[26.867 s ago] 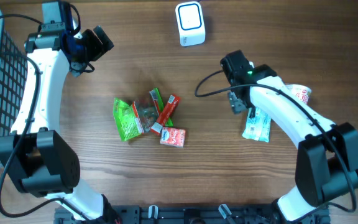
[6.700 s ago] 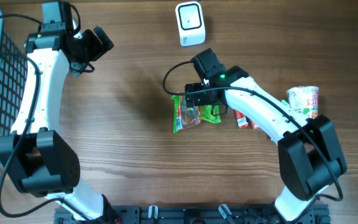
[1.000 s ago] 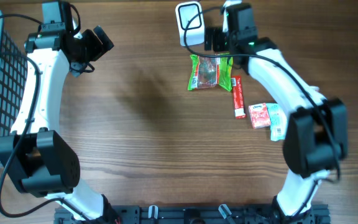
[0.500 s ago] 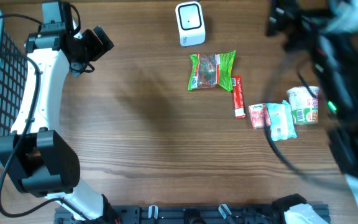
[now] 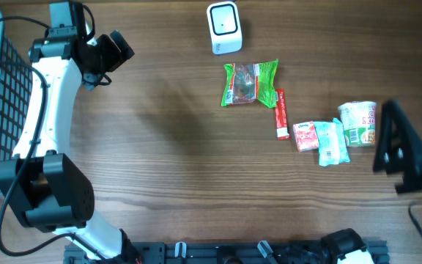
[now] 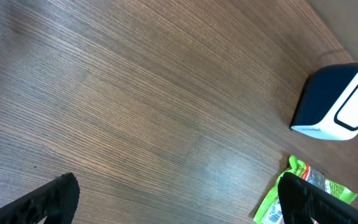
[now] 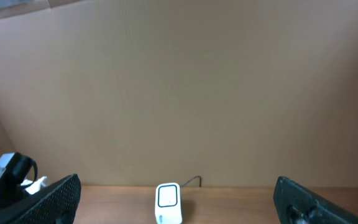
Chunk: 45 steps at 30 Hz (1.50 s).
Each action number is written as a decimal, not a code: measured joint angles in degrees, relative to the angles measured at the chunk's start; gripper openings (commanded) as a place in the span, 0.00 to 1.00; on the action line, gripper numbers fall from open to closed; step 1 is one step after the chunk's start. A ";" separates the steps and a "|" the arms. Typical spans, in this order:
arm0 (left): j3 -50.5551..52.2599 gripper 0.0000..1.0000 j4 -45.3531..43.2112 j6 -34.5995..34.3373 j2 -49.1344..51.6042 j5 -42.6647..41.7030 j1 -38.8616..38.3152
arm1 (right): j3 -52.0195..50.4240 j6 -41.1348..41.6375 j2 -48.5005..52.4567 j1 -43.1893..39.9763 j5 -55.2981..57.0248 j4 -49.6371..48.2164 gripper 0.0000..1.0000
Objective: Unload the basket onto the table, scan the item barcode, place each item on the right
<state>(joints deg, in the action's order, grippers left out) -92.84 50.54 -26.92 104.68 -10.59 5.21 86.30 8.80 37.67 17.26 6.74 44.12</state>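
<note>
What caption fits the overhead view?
Snack packs lie near the scanner; left gripper open, right arm at frame edge.

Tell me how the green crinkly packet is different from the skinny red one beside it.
The green crinkly plastic packet is wide and almost square; the skinny red packet is long and narrow. The green packet lies nearer the white box-shaped scanner; the red packet sits farther from it. Both lie flat on the wooden table.

Top-down overhead; both wrists toward scanner (image 5: 224,28)
</note>
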 measured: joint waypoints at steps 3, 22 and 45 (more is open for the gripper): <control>0.00 1.00 -0.02 0.02 0.00 0.00 0.00 | -5.14 0.00 -8.11 0.00 0.83 0.04 0.99; 0.00 1.00 -0.02 0.02 0.00 0.00 0.00 | -58.21 9.38 -36.52 -6.32 2.91 -47.98 1.00; 0.00 1.00 -0.02 0.02 0.00 0.00 0.00 | -85.96 -10.45 -36.87 -7.34 -8.24 -50.88 1.00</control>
<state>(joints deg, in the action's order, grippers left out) -92.84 50.52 -26.89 104.68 -10.59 5.21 0.34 -1.65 0.80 9.91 -1.50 -6.76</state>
